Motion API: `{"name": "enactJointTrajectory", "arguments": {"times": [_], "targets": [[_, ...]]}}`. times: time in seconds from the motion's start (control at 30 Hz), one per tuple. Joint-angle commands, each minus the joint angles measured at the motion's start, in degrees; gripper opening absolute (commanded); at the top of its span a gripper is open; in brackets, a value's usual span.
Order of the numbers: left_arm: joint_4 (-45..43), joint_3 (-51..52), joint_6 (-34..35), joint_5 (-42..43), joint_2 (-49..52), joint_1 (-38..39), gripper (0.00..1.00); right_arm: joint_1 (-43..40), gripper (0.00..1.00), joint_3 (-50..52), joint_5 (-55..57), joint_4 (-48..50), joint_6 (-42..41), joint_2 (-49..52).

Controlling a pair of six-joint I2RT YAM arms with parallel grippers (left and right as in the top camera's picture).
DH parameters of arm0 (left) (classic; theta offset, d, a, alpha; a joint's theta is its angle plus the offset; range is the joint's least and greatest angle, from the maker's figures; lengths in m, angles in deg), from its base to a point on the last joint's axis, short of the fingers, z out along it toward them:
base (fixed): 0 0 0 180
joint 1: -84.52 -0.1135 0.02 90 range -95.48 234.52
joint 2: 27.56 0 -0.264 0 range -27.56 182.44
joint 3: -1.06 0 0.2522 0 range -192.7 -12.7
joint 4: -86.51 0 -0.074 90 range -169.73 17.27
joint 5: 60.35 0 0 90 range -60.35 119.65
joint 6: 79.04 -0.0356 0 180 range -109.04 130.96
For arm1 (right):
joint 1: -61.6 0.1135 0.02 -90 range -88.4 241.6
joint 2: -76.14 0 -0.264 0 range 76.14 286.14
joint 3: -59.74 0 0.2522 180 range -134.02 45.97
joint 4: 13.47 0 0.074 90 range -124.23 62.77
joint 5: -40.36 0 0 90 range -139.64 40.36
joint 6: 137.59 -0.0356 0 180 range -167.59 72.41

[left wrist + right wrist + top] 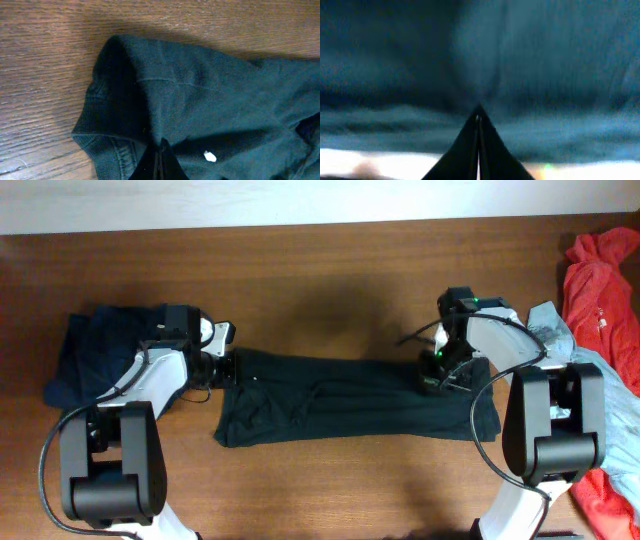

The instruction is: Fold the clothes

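Brown wooden table — white strip along its far edge

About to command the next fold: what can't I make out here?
Right wrist: blurred cloth fills the frame; where the right gripper bites the black shirt is unclear.
Overhead: arms cover both pinch points; red-orange garment cut off by the right edge; navy garment partly under the left arm.
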Motion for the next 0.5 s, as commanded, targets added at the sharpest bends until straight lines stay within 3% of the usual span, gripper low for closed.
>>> {"name": "enactJointTrajectory", "arguments": {"times": [0.0, 0.13, 0.33, 0.47], "targets": [[0.02, -0.63, 0.57, 0.02, -1.64, -0.22, 0.01, 0.20, 0.04, 0.13, -0.24, -4.39, 5.27, -2.56], [0.04, -0.63, 0.57, 0.02, -1.64, -0.20, 0.00, 0.28, 0.04, 0.13, -1.49, -2.78, 6.32, -6.80], [0.07, -0.63, 0.57, 0.04, -1.64, -0.20, 0.00, 2.19, 0.04, 0.15, -16.61, 10.93, 9.70, -8.85], [0.09, -0.63, 0.57, 0.04, -1.64, -0.20, 0.01, 6.32, 0.04, 0.15, -15.67, 18.29, 8.50, -6.56]]}}
